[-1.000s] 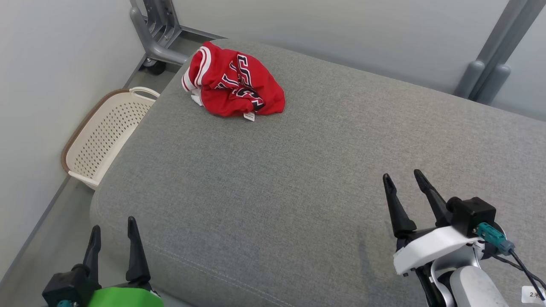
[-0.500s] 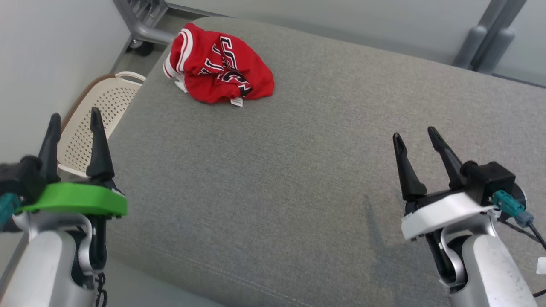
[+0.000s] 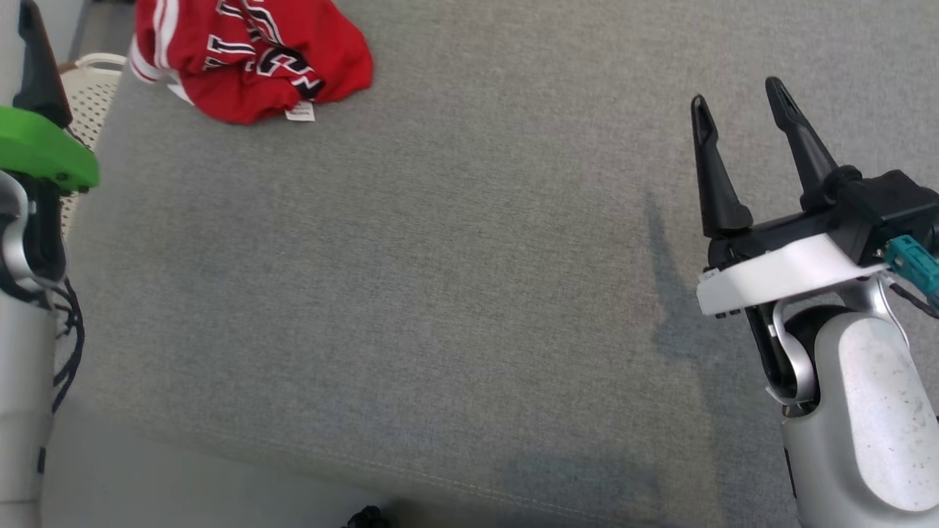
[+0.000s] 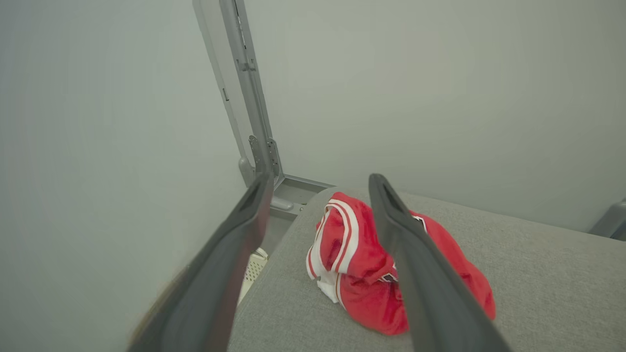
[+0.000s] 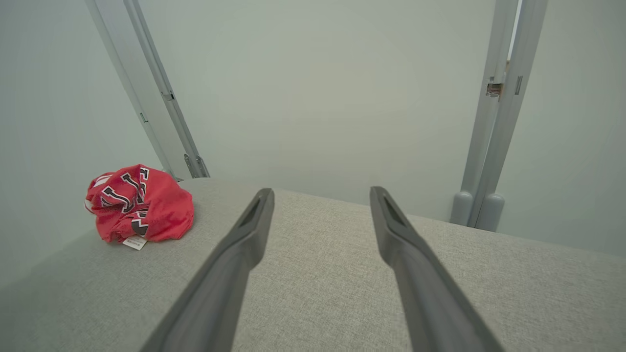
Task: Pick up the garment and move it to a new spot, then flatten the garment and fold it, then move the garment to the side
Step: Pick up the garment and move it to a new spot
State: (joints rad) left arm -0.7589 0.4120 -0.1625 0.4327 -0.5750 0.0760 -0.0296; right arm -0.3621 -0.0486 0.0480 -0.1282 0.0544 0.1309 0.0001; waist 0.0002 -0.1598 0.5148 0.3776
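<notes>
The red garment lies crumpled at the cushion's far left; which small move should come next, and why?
Probably reach the left end effector forward and down to the red garment: it lies untouched on the grey cushion, and that open end effector points at it.

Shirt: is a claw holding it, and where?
Nothing is held. The left claw and right claw are open; the shirt lies on the cushion.

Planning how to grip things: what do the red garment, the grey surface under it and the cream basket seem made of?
Red garment: thin soft fabric, likely synthetic jersey; it crumples in limp folds. Grey surface: matte woven upholstery, flecked weave, stitched seam. Cream basket: probably moulded plastic, smooth, with regular rows of holes.
</notes>
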